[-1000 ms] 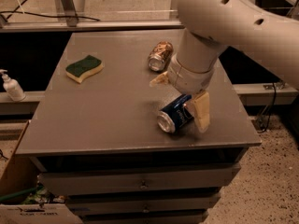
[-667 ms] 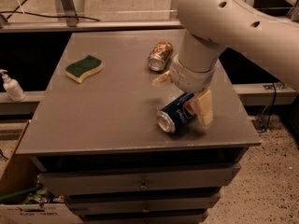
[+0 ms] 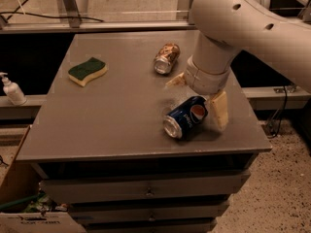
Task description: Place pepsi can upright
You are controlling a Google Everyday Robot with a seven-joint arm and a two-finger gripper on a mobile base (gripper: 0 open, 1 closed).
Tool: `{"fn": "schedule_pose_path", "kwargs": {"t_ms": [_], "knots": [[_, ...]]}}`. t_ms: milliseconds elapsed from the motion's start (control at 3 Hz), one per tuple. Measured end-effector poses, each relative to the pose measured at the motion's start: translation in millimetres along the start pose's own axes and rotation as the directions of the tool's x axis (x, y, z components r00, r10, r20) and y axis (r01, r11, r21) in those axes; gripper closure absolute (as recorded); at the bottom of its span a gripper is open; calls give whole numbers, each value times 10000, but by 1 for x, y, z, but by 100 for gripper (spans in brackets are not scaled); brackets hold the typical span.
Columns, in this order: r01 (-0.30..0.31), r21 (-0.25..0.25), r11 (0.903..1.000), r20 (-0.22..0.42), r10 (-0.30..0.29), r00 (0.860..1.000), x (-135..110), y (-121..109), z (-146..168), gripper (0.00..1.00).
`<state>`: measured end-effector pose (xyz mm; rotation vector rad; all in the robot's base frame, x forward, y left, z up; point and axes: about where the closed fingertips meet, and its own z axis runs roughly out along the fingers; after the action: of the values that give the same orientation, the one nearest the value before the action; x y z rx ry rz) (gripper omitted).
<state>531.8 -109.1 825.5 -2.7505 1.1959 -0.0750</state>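
End effector (image 3: 196, 101) low behind the sideways pepsi can (image 3: 185, 116), arm from upper right.

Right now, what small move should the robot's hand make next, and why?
Probably close the fingers around the pepsi can, to then tip it up toward vertical. It lies on its side on the table, silver end pointing at the front edge, and the hand sits right over its far end. The brown can and the sponge lie well away, so nothing blocks the swing.
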Motion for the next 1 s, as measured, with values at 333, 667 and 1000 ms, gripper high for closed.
{"fn": "schedule_pose_path", "kwargs": {"t_ms": [333,667,1000], "knots": [[-43,-98,9999,49,43,10000,3,4,3,5],[-202,-378,9991,206,210,9996,4,6,5,24],[-338,-582,9977,349,358,9987,1,2,2,46]]}}
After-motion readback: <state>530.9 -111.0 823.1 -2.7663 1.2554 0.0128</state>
